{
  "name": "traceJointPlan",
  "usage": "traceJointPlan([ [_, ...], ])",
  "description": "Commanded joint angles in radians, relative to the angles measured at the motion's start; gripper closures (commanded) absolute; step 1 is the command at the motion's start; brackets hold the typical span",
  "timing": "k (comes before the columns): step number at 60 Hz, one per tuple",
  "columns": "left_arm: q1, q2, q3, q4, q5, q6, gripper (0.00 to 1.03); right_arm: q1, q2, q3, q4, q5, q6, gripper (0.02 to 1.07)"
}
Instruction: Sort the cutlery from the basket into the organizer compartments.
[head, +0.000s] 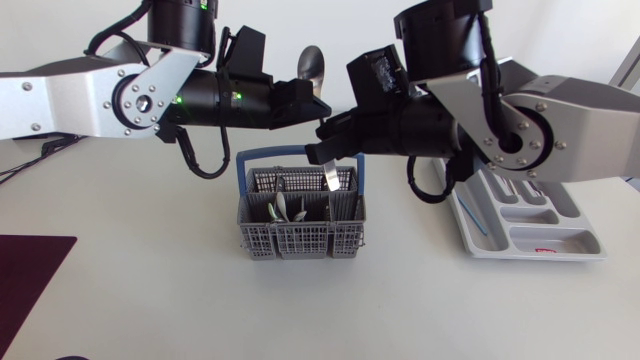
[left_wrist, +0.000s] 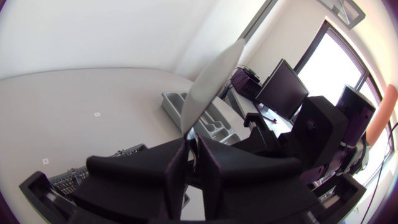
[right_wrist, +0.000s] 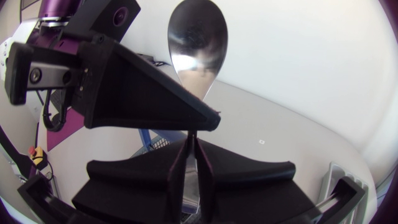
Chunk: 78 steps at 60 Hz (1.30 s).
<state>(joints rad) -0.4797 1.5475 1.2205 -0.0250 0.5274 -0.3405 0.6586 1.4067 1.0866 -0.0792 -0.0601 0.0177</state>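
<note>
head: fixed above, looking down on whole table (head: 150, 300) | left wrist: close behind left end effector (left_wrist: 193, 149), facing right arm (left_wrist: 311, 137) | right wrist: close, facing left arm (right_wrist: 93, 37) | shared by all: spoon (head: 312, 62)

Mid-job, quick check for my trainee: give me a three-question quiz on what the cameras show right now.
1. True or false: the spoon is lying inside the basket.
2. Which way does the spoon's bowl point? A: up. B: down into the basket. C: flat on the table.
3. Fill in: in the head view, the organizer lies to the basket's ___.

Key: 1 false, it is held in the air above the basket; 2 A; 3 right.
</note>
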Motion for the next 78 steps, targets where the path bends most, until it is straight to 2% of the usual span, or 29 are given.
traceJointPlan([
  [1,0.01,0.014,0.039,0.017,0.016,-0.025,0.71,-0.002,0.015,-0.004,-0.005,-0.009,0.002,1.01],
  [11,0.013,0.013,0.042,0.016,0.017,-0.022,0.56,-0.007,0.009,-0.017,-0.007,-0.014,0.002,1.01],
  [20,0.012,0.008,0.039,0.016,0.019,-0.015,0.54,-0.01,0.003,-0.031,-0.01,-0.015,0.001,1.01],
  [40,-0.007,-0.033,0.024,-0.007,0.016,0.07,0.27,-0.042,-0.029,-0.062,-0.013,-0.032,0.001,1.01],
  [44,-0.011,-0.044,0.01,-0.007,-0.003,0.097,0.18,-0.059,-0.038,-0.07,-0.016,-0.047,0.002,1.01],
  [57,-0.027,-0.069,-0.007,-0.009,-0.066,0.159,0.1,-0.119,-0.092,-0.105,-0.037,-0.104,0.01,1.01],
  [67,-0.034,-0.079,-0.018,-0.01,-0.152,0.222,0.08,-0.225,-0.138,-0.117,-0.096,-0.218,0.01,1.01],
  [78,-0.048,-0.102,-0.041,-0.003,-0.29,0.308,0.07,-0.45,-0.132,-0.094,-0.195,-0.426,-0.027,1.01],
])
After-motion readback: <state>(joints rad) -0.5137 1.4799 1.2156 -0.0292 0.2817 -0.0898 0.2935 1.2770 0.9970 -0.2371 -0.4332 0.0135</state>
